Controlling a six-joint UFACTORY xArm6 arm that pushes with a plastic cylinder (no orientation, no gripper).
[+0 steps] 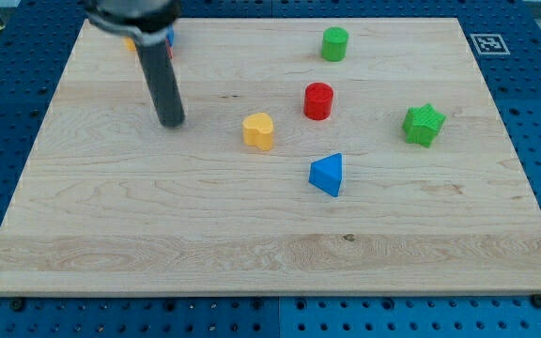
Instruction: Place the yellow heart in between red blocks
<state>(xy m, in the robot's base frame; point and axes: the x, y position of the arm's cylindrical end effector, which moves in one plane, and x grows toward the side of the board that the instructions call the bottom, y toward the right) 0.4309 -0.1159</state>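
Observation:
The yellow heart (pixel 259 130) lies near the middle of the wooden board (pixel 158 225). A red cylinder (pixel 318 100) stands just up and to the right of it, a small gap apart. My tip (pixel 171 122) rests on the board well to the left of the yellow heart, touching no block. At the view's top left, behind the rod, parts of a blue block (pixel 169 38), an orange or yellow block (pixel 131 42) and a sliver of red show; their shapes are hidden.
A green cylinder (pixel 335 44) stands at the top right of centre. A green star (pixel 424 124) lies at the right. A blue triangle (pixel 328 175) lies below and right of the yellow heart. A marker tag (pixel 487 42) sits off the board's top right corner.

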